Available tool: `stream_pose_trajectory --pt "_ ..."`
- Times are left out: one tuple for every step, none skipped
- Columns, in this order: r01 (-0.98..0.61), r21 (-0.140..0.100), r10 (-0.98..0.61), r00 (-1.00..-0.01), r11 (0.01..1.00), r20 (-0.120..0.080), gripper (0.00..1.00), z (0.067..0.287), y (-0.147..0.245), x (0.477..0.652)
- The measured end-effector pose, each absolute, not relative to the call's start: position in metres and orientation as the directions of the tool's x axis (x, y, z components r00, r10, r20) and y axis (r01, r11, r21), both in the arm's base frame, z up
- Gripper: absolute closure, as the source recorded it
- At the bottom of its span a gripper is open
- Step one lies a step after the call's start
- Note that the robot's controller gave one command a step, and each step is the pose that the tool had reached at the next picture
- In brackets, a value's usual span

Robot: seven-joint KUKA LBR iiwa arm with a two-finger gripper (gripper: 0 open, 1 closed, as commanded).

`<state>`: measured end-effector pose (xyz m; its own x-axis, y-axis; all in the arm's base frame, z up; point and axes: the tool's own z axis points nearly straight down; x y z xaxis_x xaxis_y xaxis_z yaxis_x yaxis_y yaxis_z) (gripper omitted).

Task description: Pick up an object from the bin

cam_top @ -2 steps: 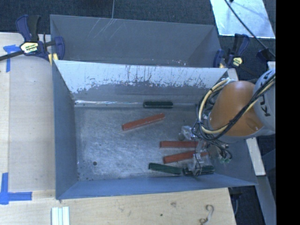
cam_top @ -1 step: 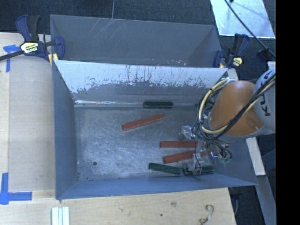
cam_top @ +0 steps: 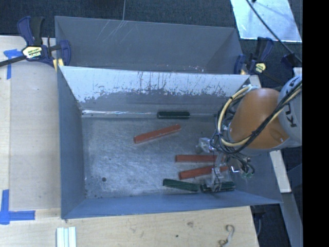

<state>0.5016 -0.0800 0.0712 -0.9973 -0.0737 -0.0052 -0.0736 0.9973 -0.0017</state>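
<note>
The jaws hang low over the floor of the grey metal bin (cam_top: 69, 153), close to its front wall and toward its right-hand corner. They are tangled in with wrist hardware and wires, so I cannot tell whether they are spread or pressed together.

Directly at the jaws lies a dark green stick (cam_top: 181, 185). It runs along the foot of the front wall, and it reaches out from beneath the jaws to their right, while a separate green stick ends short of them on their left. Whether the stick at the jaws sits between them or just below them cannot be made out.

Just behind the jaws and slightly to their left lies a red-brown stick (cam_top: 194, 173), nearly parallel to the green one and close beside it, with its right end hidden by the wrist. A second red-brown stick (cam_top: 193, 158) lies a little farther back, also pointing toward the wrist.

Well off to the left and rear of the jaws, an orange-brown stick (cam_top: 157, 134) rests alone at a slight tilt on the bare floor. Farthest from the jaws, a short dark stick (cam_top: 173, 115) lies against the foot of the back wall.

Above and to the right of the jaws, the arm's rounded orange cover (cam_top: 258, 118) leans in over the bin's right wall, with yellow and black cables (cam_top: 224, 116) looping down its left side toward the wrist.
</note>
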Motion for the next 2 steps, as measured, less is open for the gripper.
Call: stream_pose_trajectory --pt "-0.077 -0.002 -0.077 -0.997 0.997 -0.007 0.0 0.0716 -0.0798 0.5026" --pt "-0.081 -0.002 -0.081 -0.997 0.997 -0.008 0.0 0.072 -0.0795 0.5037"
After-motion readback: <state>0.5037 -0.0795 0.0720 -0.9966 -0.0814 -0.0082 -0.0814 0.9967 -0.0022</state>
